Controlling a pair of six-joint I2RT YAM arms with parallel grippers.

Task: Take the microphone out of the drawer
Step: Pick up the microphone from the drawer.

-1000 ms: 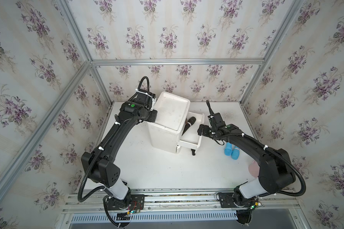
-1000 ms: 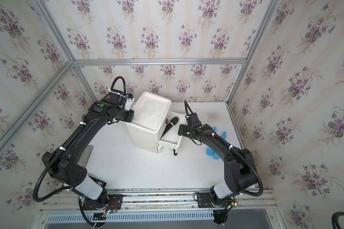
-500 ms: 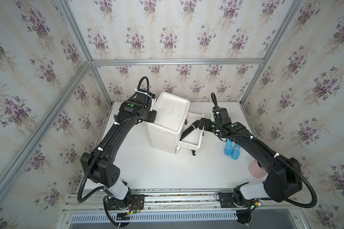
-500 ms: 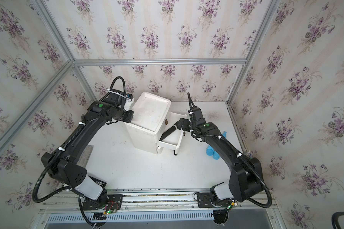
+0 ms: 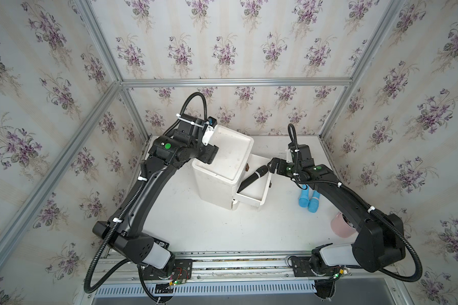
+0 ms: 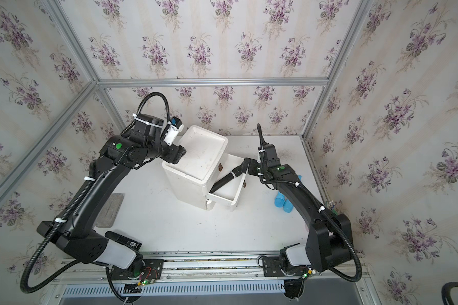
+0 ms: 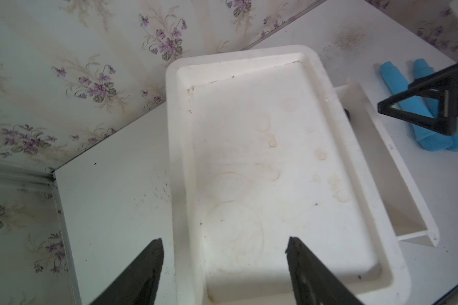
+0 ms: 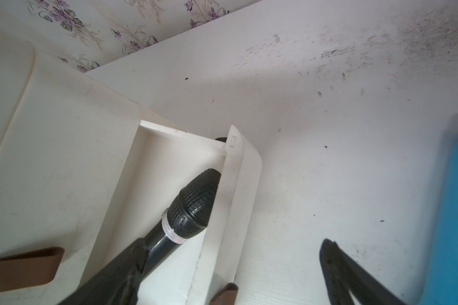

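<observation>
Both top views are nice and bright, lit evenly from overhead, so the table (image 5: 201, 232) only gets faint soft shadows, and the wallpaper (image 5: 16, 148) looks stretched out at 9 and 3 o'clock. The left wrist view is hazy, with the cabinet (image 7: 262, 171) top a dull off-white. In the right wrist view the microphone (image 8: 193, 208) head is crisp, but the right gripper's fingers (image 8: 349, 272) and the blue tube (image 8: 455, 211) are mush.
</observation>
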